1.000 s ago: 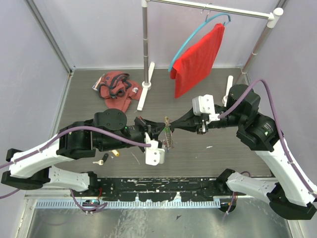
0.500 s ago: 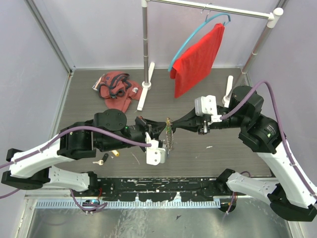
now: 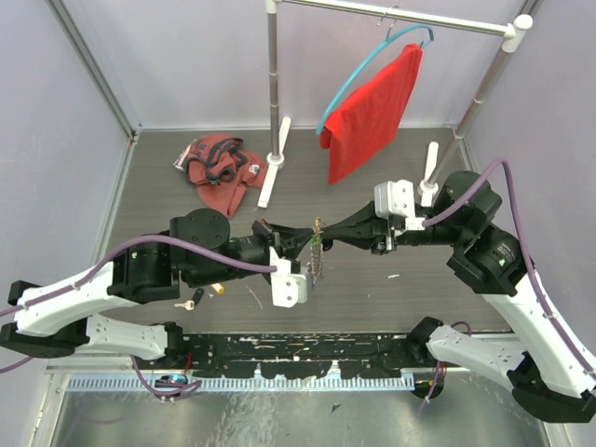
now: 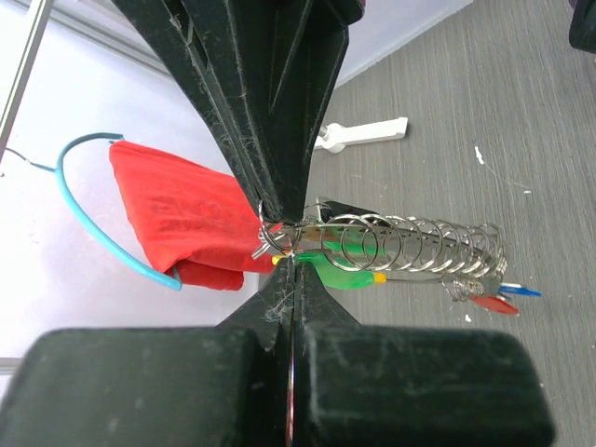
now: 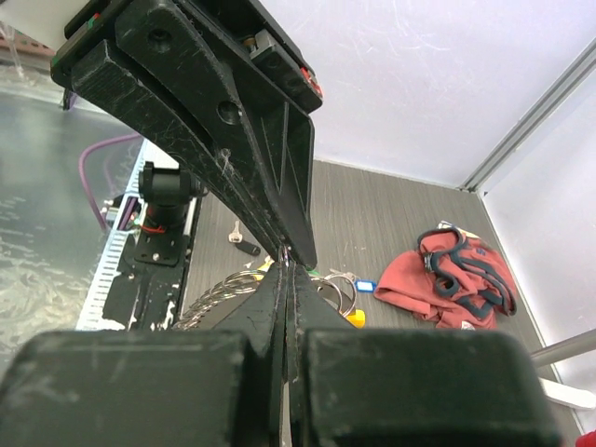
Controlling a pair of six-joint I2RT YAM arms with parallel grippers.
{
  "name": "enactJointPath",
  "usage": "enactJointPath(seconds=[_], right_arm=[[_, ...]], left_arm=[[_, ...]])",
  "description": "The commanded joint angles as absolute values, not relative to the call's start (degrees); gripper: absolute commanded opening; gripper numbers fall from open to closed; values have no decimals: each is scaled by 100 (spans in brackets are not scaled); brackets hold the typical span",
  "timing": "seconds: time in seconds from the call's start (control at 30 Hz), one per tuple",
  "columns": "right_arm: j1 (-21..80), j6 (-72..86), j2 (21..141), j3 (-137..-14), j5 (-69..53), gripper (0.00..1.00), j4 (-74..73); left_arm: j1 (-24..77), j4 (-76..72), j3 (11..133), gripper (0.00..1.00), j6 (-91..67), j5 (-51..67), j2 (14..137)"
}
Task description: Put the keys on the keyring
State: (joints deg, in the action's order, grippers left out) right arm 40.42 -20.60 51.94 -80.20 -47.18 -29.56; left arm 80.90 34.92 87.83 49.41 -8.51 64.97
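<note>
Mid-table, above the surface, both grippers meet tip to tip with the keyring point(image 3: 317, 253) between them. Left gripper point(image 4: 282, 244): jaws together, clamped on the top loop of the keyring. Right gripper point(image 5: 287, 265): jaws together as well, tips on that same top end from the opposite side. It looks clamped on a loop, but the contact is partly hidden by its own fingers.

The keyring is pulled out into a long coil of loops. Its long axis hangs down from the pinch toward the table point(image 3: 419, 289), crosswise to both sets of fingers. A green key point(image 4: 340, 275) sits on the coil just beside the left tips. A red tag point(image 4: 489, 303) hangs at the far low end.

Keys not on it: a black key point(image 3: 196, 300) and a yellow key point(image 3: 217, 288) lie flat on the table, close together. They are well apart from the pinch, off to the left and toward the near edge, beside the left arm's forearm. The left arm is clearly nearer to them; the right would have to cross the keyring to reach.

Judgement: a pickup means one gripper lets go, and the left is the better placed. The right would then hold the coil alone, so swing is the risk.
</note>
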Motion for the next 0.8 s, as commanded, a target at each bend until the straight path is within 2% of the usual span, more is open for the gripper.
enactJointPath(seconds=[0.0, 0.37, 0.77], right_arm=[[4033, -1497, 4952, -7862, -4575, 1, -1450], [4027, -857, 4666, -7238, -4163, 1, -88], [4027, -672, 4453, -6823, -3616, 1, 503]], left_arm=[[8138, 3146, 8542, 0, 4643, -851, 6326], [8139, 2528, 8144, 0, 4323, -892, 6041], [8134, 2137, 7979, 3, 4178, -853, 5936]])
